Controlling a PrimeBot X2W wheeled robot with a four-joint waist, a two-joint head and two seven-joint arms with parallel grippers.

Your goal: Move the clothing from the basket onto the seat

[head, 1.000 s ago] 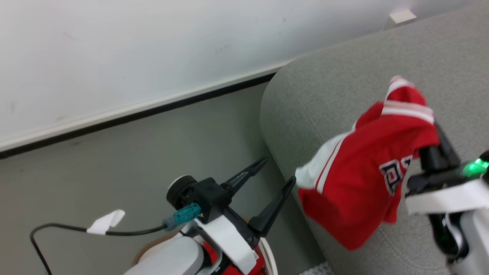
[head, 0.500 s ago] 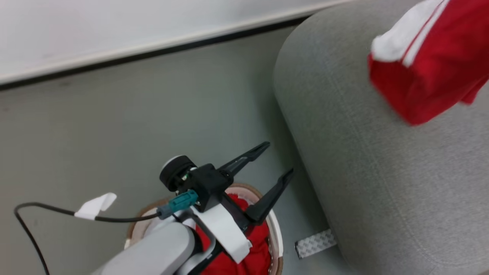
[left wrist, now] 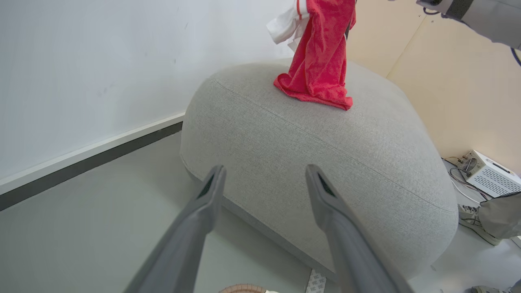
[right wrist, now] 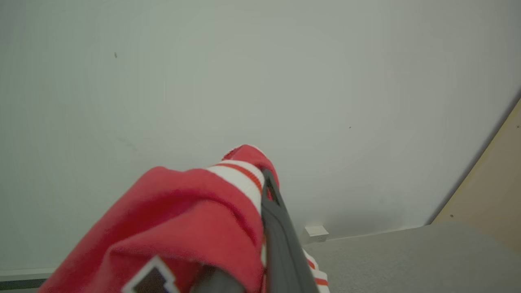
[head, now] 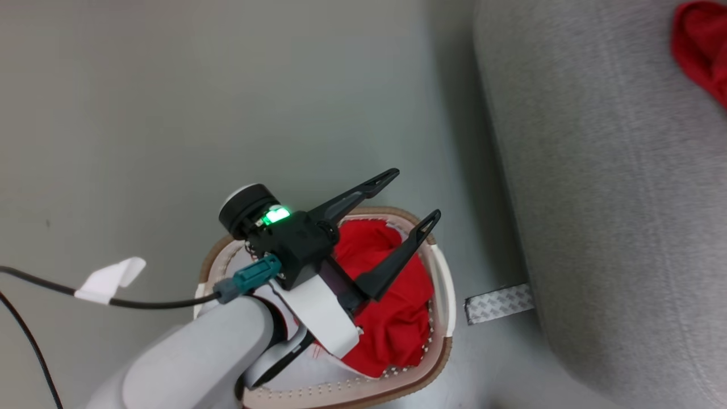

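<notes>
Left gripper [head: 415,193], fingers spread wide and empty, above basket [head: 447,284] holding red clothing [head: 397,324]; right gripper [right wrist: 264,183] clamped on a red jersey [left wrist: 321,53], its hem touching the grey seat [left wrist: 325,162].

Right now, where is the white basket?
Head view, bottom centre: the white basket stands on the floor under the left gripper, left of the grey seat.

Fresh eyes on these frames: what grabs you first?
First is the red jersey dangling from the right pincer, its lower edge meeting the top of the grey seat. Next comes the open left pincer poised above the basket, where more red clothing lies bunched.
</notes>
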